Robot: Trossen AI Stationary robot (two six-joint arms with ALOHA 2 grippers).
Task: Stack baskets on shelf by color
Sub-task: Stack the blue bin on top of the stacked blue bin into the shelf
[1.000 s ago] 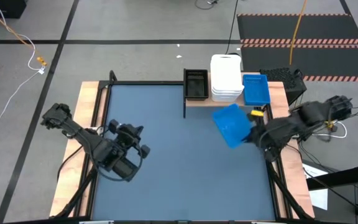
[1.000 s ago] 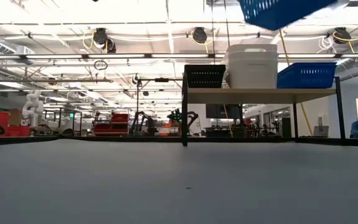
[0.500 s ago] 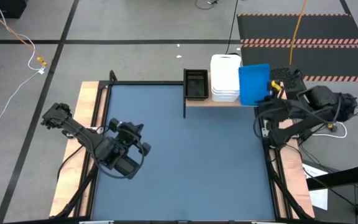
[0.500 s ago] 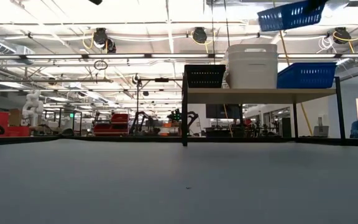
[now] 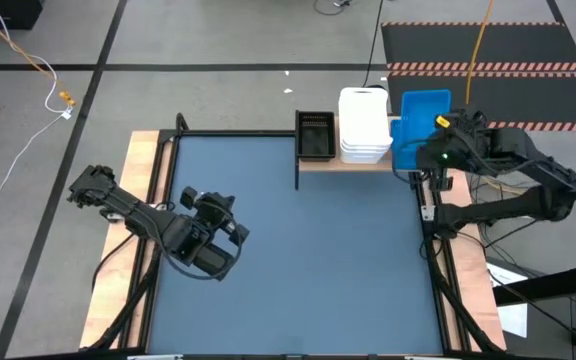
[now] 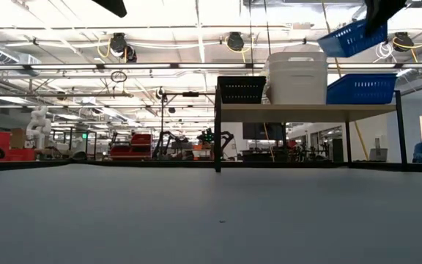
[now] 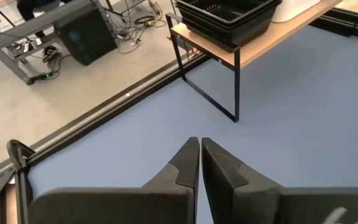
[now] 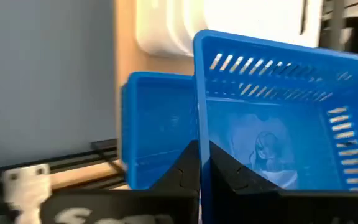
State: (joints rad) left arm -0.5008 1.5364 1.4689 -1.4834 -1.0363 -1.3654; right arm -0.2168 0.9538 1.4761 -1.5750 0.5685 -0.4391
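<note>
Dark left gripper: over the near-left tabletop, fingers pressed together on nothing.

Dark right gripper: fingers clamped on the wall of a bright blue slotted plastic basket, held tilted above the light wood-grain shelf (right end).

Shelf, left to right: black slatted basket, stacked white baskets, blue basket.

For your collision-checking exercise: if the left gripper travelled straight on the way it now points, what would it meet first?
Probably the bare tabletop short of the shelf: the shut left gripper points down towards it, though depth is unclear.
</note>
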